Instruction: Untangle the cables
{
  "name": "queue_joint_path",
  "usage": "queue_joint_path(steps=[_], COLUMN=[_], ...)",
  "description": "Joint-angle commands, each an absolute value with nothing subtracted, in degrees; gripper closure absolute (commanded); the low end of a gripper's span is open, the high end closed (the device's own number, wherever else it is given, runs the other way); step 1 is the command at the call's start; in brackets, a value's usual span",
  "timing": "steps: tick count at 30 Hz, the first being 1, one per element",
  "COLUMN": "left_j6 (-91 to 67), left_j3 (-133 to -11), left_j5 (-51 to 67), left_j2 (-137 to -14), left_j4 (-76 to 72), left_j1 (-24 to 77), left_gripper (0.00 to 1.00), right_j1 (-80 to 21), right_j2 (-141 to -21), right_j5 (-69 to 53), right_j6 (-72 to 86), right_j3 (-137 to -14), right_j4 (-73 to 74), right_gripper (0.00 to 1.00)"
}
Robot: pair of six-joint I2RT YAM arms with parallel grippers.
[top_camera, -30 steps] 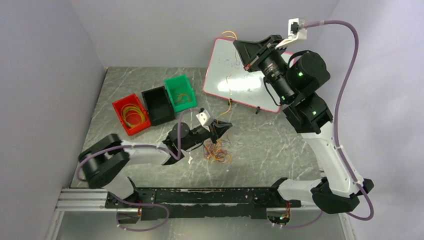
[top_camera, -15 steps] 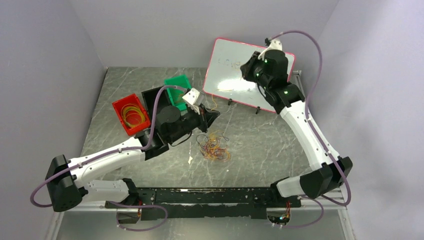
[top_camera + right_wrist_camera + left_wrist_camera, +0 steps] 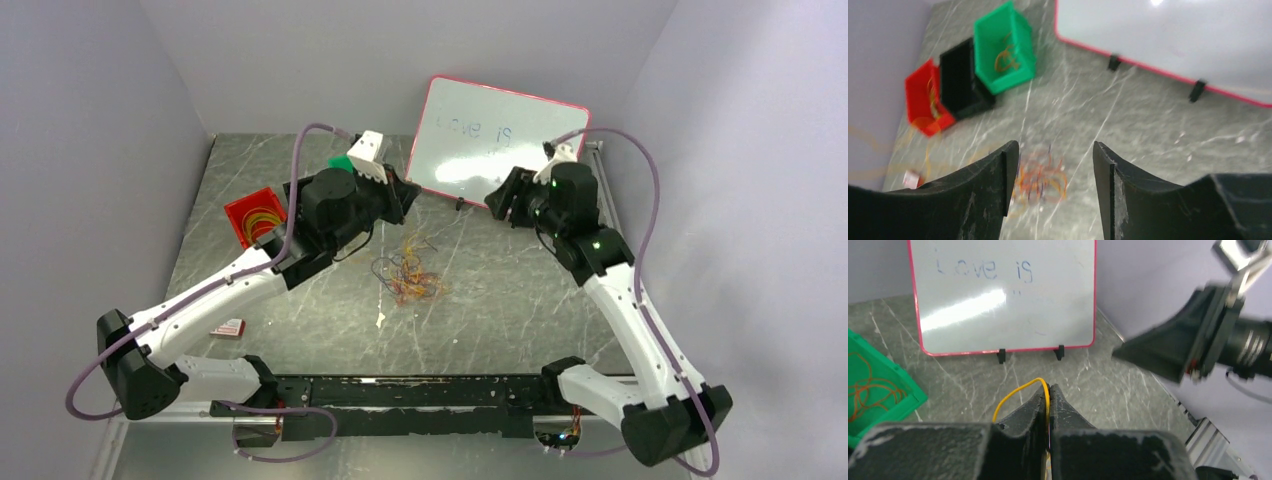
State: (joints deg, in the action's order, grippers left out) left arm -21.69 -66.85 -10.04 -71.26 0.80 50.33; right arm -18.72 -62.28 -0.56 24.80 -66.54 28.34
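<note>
The cables point(image 3: 408, 278) lie on the bench point(image 3: 520, 300) as a loose knot of thread-thin orange, yellow and dark loops, in front of the whiteboard point(image 3: 500, 130) and nearer its left corner. The heap has no clear long axis; a few stray ends poke toward the whiteboard. One yellow strand point(image 3: 1018, 390) arches out of the left hand point(image 3: 1048, 392), which is pressed together on it, tips aimed at the whiteboard's foot. The right hand point(image 3: 1055, 155), before the whiteboard's right corner, stands spread apart.
</note>
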Motion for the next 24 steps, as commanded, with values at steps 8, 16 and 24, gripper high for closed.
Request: queue_joint_path(steps=[8, 16, 24], left_j6=[-17.73, -17.07, -17.46], left_j3=[-77.37, -80.09, -80.83], left_j5=[-2.26, -0.83, 0.83], left_j2=[-74.62, -74.24, -73.31], left_j4=[7.40, 9.88, 10.76], left_j1=[49.22, 49.22, 49.22], left_gripper=[0.93, 0.93, 0.93], right_j1=[-19.92, -32.87, -35.52], right_j2=[-57.37, -63.23, -66.70], right_j5=[-32.65, -20.46, -17.09], right_j6=[22.90, 16.07, 14.33], right_j3=[-45.99, -43.61, -40.94], right_j4=[6.82, -5.76, -14.07], right_gripper=[0.38, 0.36, 0.36])
